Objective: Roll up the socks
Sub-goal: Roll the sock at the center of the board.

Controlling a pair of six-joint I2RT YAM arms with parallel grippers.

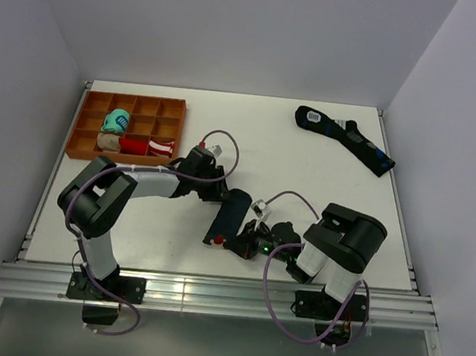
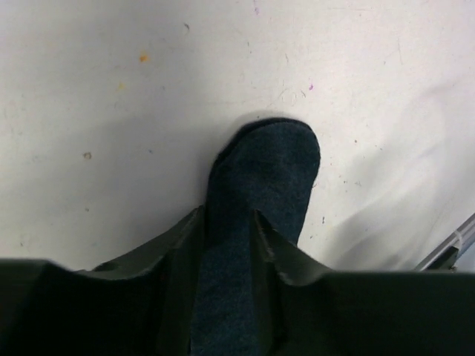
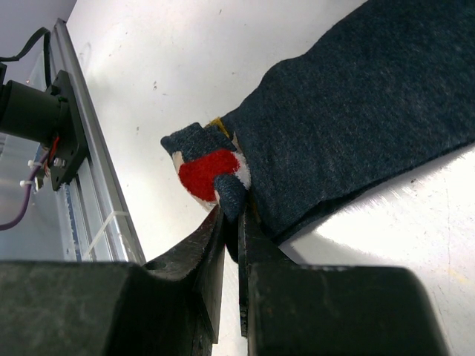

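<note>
Navy socks point(image 1: 232, 214): they lie flat on the white surface point(image 1: 308, 169), between your two hands and near the front edge.
Red patch point(image 3: 202, 172): it sits at the end of the socks nearest you, and that end is curled up a little.
Your right hand point(image 3: 234, 216): it is closed tight and pinches a fold of cloth right by the patch.
Your left hand point(image 2: 227, 222): it is partly closed, with one finger on each side of the far end of the socks, closing on them. The round tip pokes out past the fingers.
Step, I think: starting the roll from the patch end.
How to do it well: press your left hand down firmly so the socks do not slide. Turn your right hand slowly toward the left one, so the patch end tucks over itself. Make the roll tight and straight.
Watch out: your right hand has only a small bit of cloth, so it could slip out.
Other things: the long sock point(image 1: 346, 139) and the tray point(image 1: 84, 117) are well apart from the socks. Leave them be.
</note>
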